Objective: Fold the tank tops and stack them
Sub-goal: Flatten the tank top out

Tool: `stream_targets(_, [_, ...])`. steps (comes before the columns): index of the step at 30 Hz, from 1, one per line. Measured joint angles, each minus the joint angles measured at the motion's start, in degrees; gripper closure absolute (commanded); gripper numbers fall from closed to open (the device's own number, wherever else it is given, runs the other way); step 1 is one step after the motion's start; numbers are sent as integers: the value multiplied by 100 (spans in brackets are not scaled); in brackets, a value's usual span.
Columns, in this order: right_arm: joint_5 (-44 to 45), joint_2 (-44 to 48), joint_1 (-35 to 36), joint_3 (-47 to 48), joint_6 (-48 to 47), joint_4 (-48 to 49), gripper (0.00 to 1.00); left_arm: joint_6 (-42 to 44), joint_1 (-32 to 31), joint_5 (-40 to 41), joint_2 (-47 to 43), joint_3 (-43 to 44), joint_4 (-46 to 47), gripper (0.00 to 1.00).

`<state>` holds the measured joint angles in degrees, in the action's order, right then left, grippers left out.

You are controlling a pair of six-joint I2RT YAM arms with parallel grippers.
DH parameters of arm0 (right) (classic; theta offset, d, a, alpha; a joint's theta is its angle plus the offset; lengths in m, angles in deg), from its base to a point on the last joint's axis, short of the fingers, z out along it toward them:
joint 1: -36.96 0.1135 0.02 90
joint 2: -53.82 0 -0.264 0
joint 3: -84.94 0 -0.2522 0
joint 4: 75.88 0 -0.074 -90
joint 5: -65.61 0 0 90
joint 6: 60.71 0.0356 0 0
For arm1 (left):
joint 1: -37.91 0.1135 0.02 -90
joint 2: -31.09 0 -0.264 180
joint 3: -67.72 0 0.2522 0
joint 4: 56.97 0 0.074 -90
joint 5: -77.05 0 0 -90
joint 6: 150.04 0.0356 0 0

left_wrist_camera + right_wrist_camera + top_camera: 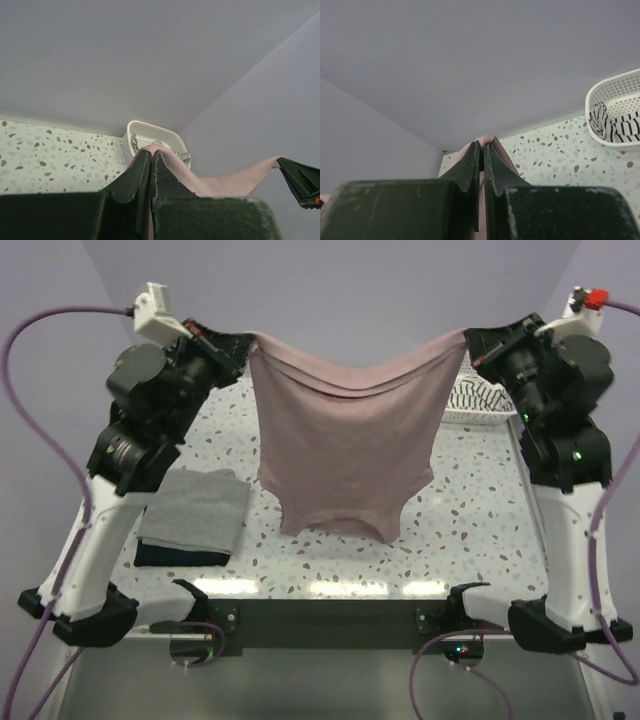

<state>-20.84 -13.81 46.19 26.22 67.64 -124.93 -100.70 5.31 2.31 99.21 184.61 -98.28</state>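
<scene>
The dusty pink tank top [345,440] hangs spread in the air between my two grippers, straps down, its lowest part just above the table. My left gripper [243,343] is shut on its upper left corner; pink cloth [172,162] bulges over the closed fingertips. My right gripper [470,343] is shut on the upper right corner, with pink cloth [487,139] pinched at the tips. A folded light grey top [198,505] lies on a folded dark navy one [180,555] at the table's left. The striped top [485,398] lies in the basket.
The white lattice basket [455,412] stands at the back right of the speckled table [470,520]; it also shows in the left wrist view [150,132] and the right wrist view [615,100]. Purple cables loop beside both arms.
</scene>
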Motion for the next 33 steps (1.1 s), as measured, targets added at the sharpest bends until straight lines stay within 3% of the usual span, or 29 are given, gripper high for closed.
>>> stream_targets(7, [-463, -1762, -2, -400, -22, 1368, 100, -4, 1202, -1231, 1895, 343, 549, 100])
stream_targets(13, [-675, -3215, -2, 667, -20, 1659, 100, -22, 1838, -2487, 3958, 2758, 651, 100])
stream_targets(15, [-699, -3438, -4, 1150, -20, 1690, 100, -48, 1985, -2804, 4175, 3189, 789, 100])
stream_targets(18, [-719, -3364, -2, 1362, -22, 1805, 100, -83, 2245, -3180, 3987, 3071, 1130, 100])
stream_targets(21, [-710, -2905, -4, 872, -37, 2074, 100, -122, 2533, -3410, 3261, 2024, 1558, 100])
stream_targets(25, [-713, -1978, -4, -710, -20, 2380, 100, -225, 2649, -3582, 2153, 173, 1989, 100])
stream_targets(29, [-710, -1003, -4, -3206, 125, 2640, 100, -422, 2568, -3762, 1001, -2367, 2411, 100])
stream_targets(33, [-651, -492, -11, -5611, 330, 2542, 100, -562, 2312, -3731, 413, -4881, 2542, 100])
